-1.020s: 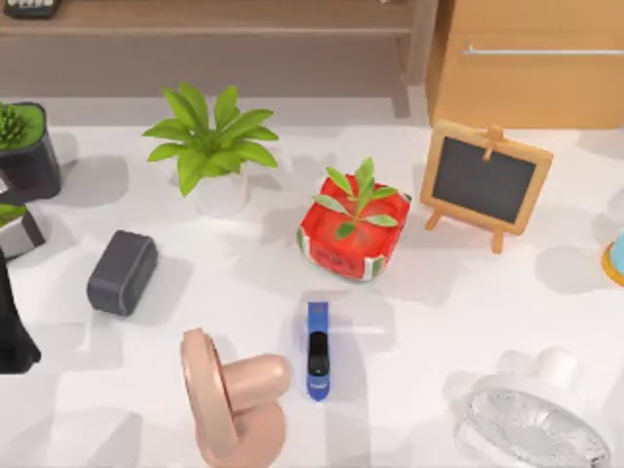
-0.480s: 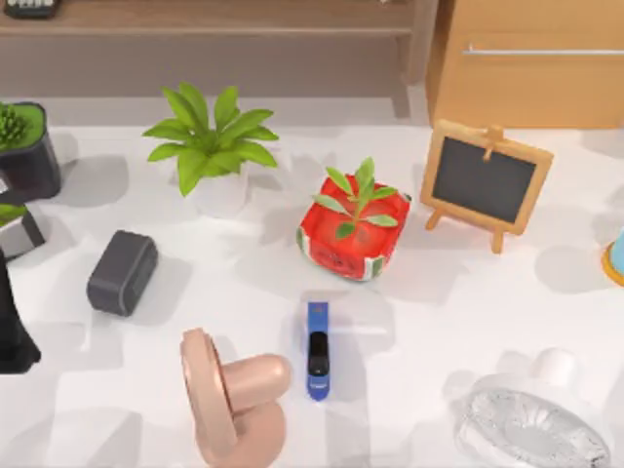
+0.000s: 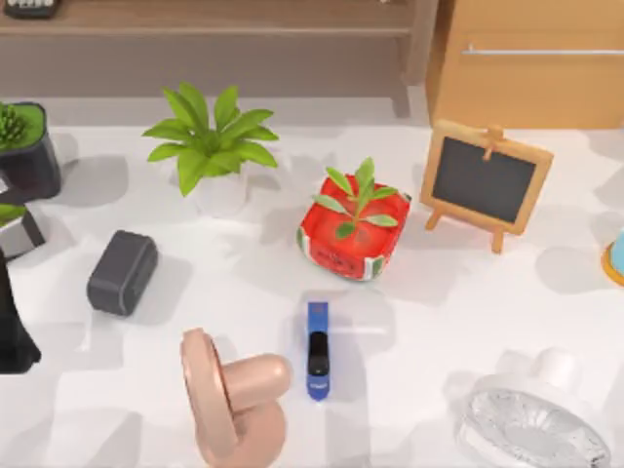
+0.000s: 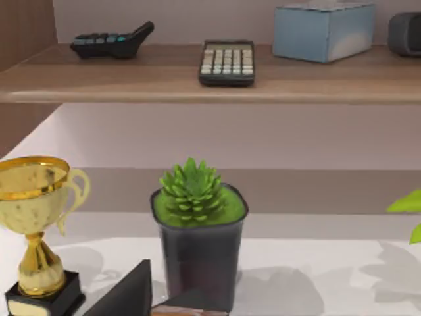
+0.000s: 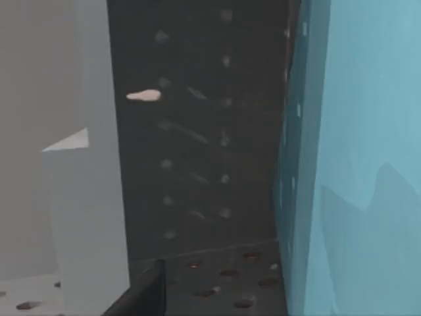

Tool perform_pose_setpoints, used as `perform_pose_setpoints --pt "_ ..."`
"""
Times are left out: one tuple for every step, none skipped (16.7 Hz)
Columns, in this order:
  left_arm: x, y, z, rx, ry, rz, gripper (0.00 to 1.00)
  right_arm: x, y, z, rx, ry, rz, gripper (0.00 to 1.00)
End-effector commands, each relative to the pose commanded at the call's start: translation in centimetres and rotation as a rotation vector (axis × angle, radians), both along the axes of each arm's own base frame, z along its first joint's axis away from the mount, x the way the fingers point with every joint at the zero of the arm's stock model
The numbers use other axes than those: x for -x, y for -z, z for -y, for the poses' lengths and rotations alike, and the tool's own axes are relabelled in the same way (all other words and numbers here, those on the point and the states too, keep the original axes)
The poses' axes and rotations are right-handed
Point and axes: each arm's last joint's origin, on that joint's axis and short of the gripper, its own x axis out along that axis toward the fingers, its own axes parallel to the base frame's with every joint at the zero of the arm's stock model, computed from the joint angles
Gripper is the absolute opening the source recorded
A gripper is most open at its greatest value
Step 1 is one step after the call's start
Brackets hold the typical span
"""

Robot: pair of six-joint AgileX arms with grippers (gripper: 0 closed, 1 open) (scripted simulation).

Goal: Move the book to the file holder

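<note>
In the right wrist view the file holder's dark perforated wall (image 5: 204, 131) and floor (image 5: 223, 283) lie straight ahead at very close range. The book's pale blue cover (image 5: 368, 171) stands upright against one side. A grey-white upright slab (image 5: 85, 197) stands on the other side. A dark part of my right gripper (image 5: 141, 293) shows low down, apart from the blue cover. My left arm (image 3: 12, 331) is parked at the table's left edge. Its wrist view faces a dark pot with a succulent (image 4: 197, 230).
Across the table stand a leafy white-potted plant (image 3: 213, 146), a red plant pot (image 3: 353, 229), a blue-and-black stapler (image 3: 318, 349), a small chalkboard easel (image 3: 486, 180), a grey box (image 3: 122, 271), a pink fan-like object (image 3: 229, 400) and a pale mesh fan (image 3: 531, 419). A gold trophy (image 4: 36, 224) stands by the succulent.
The pale mesh fan at the bottom right has stayed where it was. Nothing in the top view has moved.
</note>
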Motion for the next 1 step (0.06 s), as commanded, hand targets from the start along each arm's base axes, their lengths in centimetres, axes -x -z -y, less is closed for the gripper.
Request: perform_pose_setpoints --pt "0.0 0.0 0.0 0.0 0.0 0.0 1.0 0.0 0.0 0.0 0.0 0.0 0.0 1.0"
